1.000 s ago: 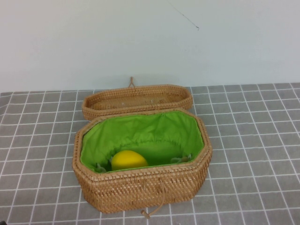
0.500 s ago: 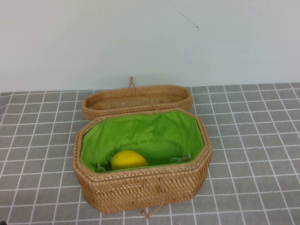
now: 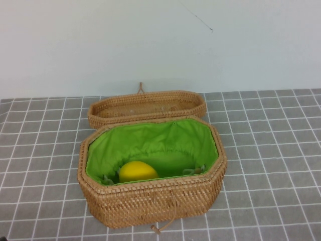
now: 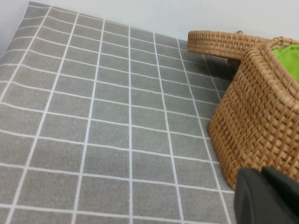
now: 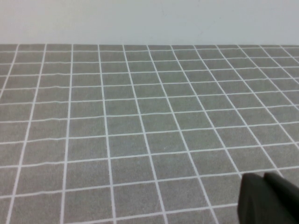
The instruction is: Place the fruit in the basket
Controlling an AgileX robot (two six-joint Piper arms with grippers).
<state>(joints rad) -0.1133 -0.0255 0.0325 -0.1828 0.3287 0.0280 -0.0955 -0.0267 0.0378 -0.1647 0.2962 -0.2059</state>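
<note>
1. The lemon [image 3: 137, 171] lies inside the basket [image 3: 150, 201], on its green lining.
2. The left hand [image 4: 268, 196] hovers beside the basket's outer wall, apart from the lemon; its grip can't be told.
3. The right hand [image 5: 270, 198] hangs over bare table [image 5: 117, 130]; grip unclear.

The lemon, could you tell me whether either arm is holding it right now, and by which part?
Nothing holds the lemon; it lies inside the basket. The left gripper sits beside the basket's outside wall, the right gripper over bare table.
</note>
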